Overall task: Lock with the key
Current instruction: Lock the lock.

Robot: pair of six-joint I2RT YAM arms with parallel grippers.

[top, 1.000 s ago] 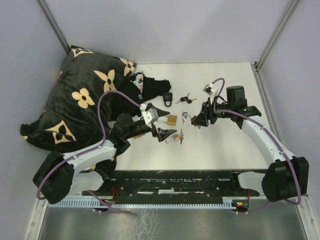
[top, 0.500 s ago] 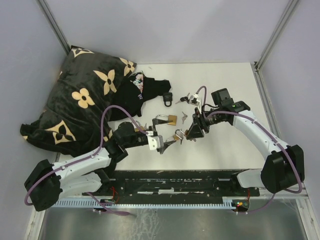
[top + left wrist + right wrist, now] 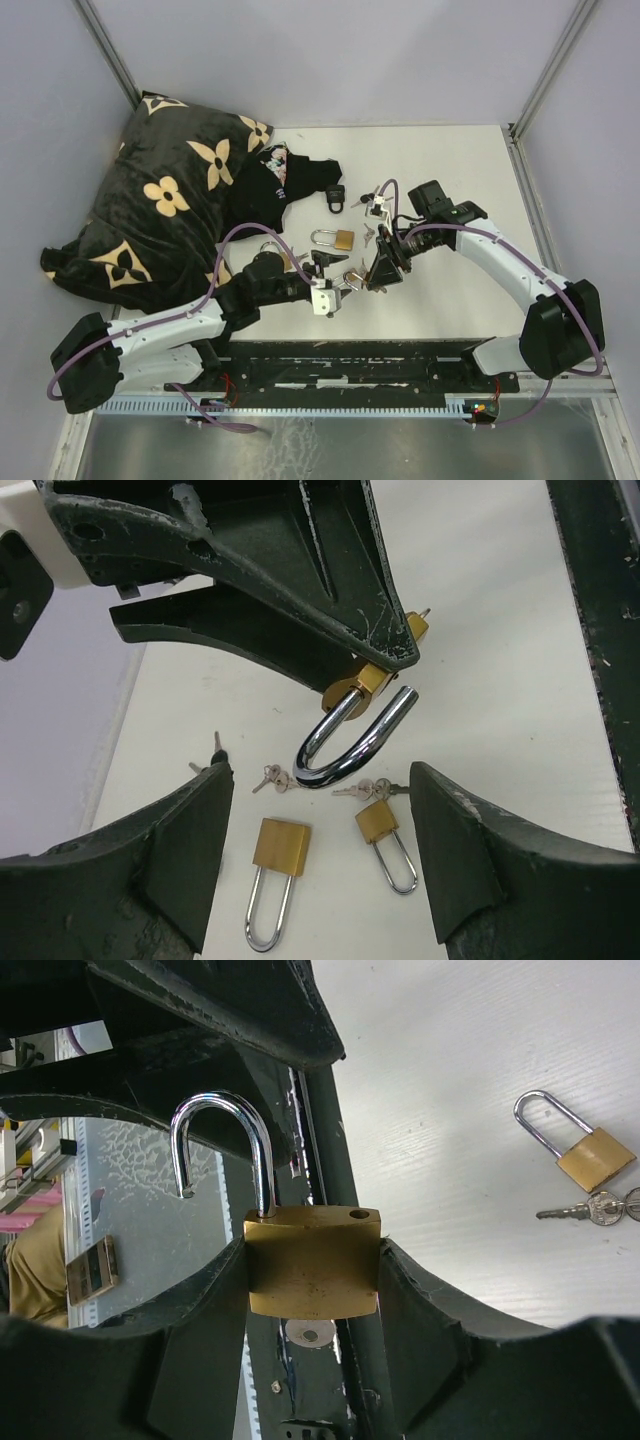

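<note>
A: Where's the top camera?
B: High behind the arm bases, looking down on the desk (image 3: 455,175).
A: The wrist ones?
B: Close up past the left end effector (image 3: 320,775) and right end effector (image 3: 312,1260), facing each other, only the right one holding the open padlock (image 3: 345,735).

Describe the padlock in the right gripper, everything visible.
The padlock has a scuffed brass-coloured body and a shiny chrome shackle, open: one leg seated, the free end swung clear of its hole. It is off the table, clamped on both sides by the right gripper. A silvery piece, perhaps a key, shows beneath.
</note>
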